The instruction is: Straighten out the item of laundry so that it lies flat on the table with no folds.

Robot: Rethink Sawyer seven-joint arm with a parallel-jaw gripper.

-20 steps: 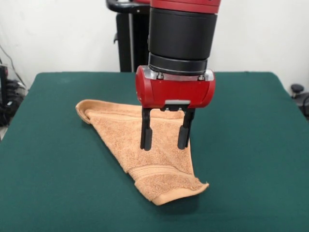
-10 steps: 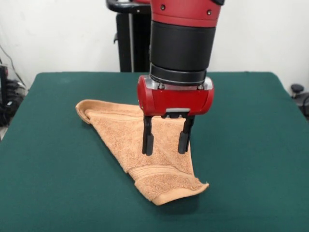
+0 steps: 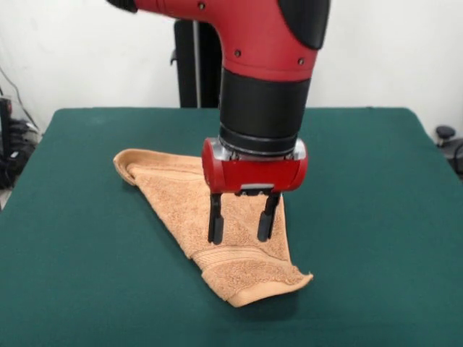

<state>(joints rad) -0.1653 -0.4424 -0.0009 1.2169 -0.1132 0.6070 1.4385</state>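
Note:
The orange-tan terry towel [image 3: 181,202] lies folded in a rough triangle on the dark green table [image 3: 362,217], with one corner at the left back and a hemmed end with a woven band [image 3: 231,255] at the near tip. My gripper [image 3: 241,225] hangs straight down over the towel's near half, just behind the woven band. Its two black fingers [image 3: 215,224] are spread apart and hold nothing. The tips are over the cloth; I cannot tell whether they touch it. The arm hides part of the towel's back edge.
The robot's black pedestal [image 3: 192,65] stands behind the table's far edge. Cables and dark gear [image 3: 11,137] lie off the table's left side. A black object [image 3: 445,134] sits beyond the right edge.
The gripper has moved down and slightly toward the near end of the towel, and the arm above it has tilted. The fingers stay spread. The towel has not moved.

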